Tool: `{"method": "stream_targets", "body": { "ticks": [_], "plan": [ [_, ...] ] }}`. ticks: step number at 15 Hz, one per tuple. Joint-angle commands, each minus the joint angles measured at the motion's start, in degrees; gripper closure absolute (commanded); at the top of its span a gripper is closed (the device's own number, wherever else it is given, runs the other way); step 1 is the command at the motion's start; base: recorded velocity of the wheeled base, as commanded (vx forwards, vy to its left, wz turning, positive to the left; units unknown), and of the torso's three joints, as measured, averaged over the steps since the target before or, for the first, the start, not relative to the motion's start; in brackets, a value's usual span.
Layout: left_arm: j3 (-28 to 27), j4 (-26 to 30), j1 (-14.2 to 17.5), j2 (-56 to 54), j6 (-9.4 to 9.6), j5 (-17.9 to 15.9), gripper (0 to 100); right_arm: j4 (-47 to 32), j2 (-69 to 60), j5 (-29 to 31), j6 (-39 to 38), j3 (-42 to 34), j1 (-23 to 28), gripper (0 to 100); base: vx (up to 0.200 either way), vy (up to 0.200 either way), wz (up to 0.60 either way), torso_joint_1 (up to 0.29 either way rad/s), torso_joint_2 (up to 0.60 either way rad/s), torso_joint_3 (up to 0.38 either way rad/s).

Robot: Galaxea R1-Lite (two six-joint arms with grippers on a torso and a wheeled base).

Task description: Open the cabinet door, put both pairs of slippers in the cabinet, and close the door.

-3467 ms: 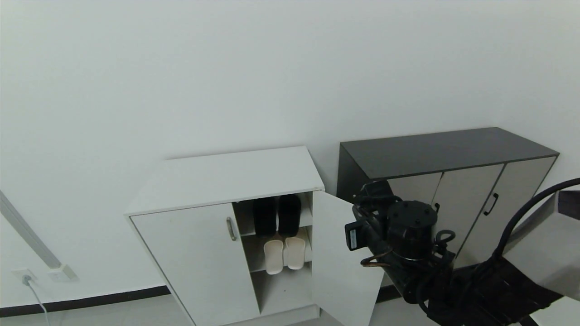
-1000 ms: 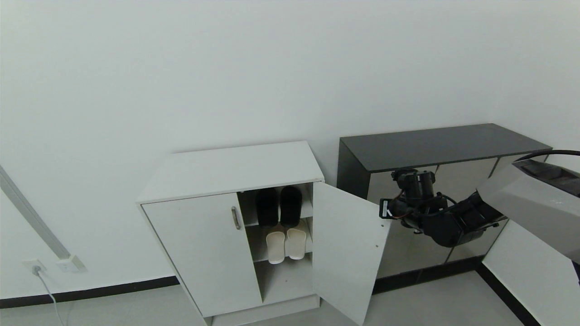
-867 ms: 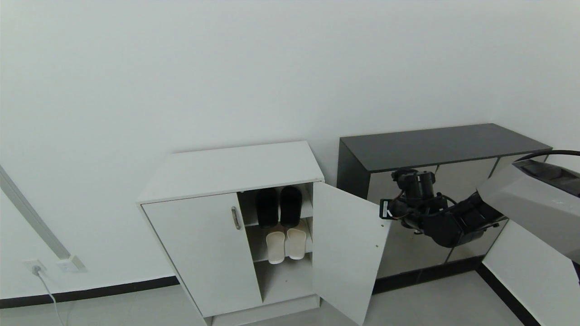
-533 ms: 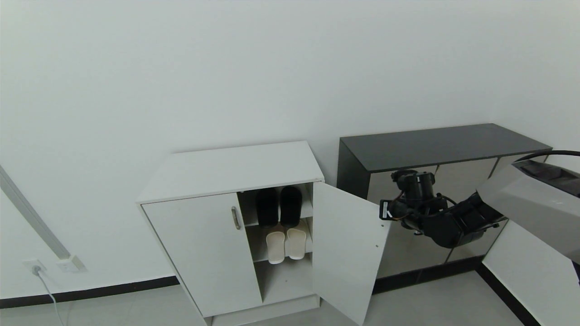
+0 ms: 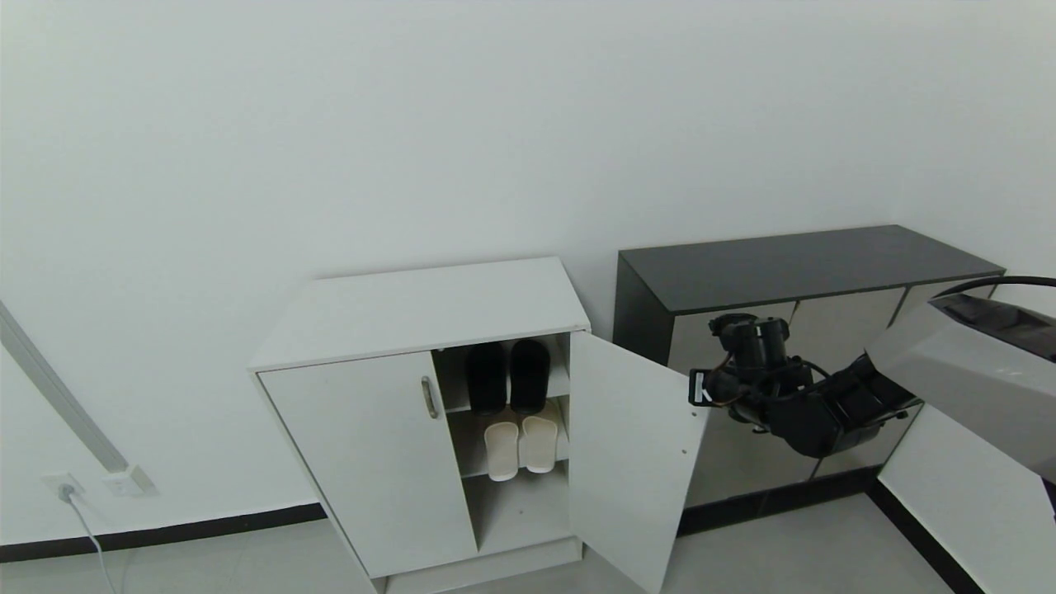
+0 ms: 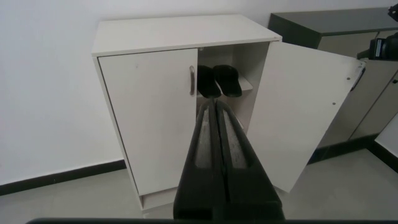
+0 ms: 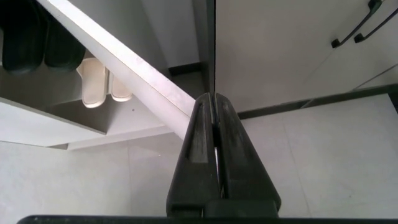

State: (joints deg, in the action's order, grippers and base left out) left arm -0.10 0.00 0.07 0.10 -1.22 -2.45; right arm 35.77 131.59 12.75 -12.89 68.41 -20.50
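The white cabinet (image 5: 412, 313) has its right door (image 5: 631, 445) swung open and its left door shut. Black slippers (image 5: 506, 375) lie on the top shelf, white slippers (image 5: 520, 445) on the shelf below. My right gripper (image 5: 698, 388) is shut, its tip against the outer side of the door's free edge. In the right wrist view the shut right gripper (image 7: 214, 96) meets the door edge (image 7: 124, 68), with the white slippers (image 7: 102, 84) beyond. My left gripper (image 6: 212, 102) is shut and held back from the cabinet (image 6: 155, 37), pointing at the black slippers (image 6: 219, 79).
A dark-topped cabinet (image 5: 792, 264) with grey doors stands right of the white one, close behind the right arm. A wall outlet (image 5: 62, 488) with a cord sits low on the left wall. Bare floor (image 5: 784, 553) lies in front of both cabinets.
Since 3.5 s ago the camera has shifted and the right arm has gone round to the door's outer side. In the last second the gripper edged left and the door's free edge moved slightly with it.
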Motion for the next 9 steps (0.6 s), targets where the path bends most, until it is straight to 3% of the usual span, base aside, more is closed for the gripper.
{"method": "stream_targets", "body": {
  "ticks": [1, 9],
  "plan": [
    [0.0, 0.0, 0.0, 0.0, -0.01, 0.0, 100, -0.1, -0.9, -0.1, 0.1, -0.9, -0.9, 100, 0.0, 0.0, 0.0, 0.0, 0.0, 0.0],
    [0.0, 0.0, 0.0, 0.0, -0.1, 0.0, 100, 0.3, -9.6, 0.3, -0.4, -10.3, -12.8, 100, 0.0, 0.0, 0.0, 0.0, 0.0, 0.0]
  ]
}}
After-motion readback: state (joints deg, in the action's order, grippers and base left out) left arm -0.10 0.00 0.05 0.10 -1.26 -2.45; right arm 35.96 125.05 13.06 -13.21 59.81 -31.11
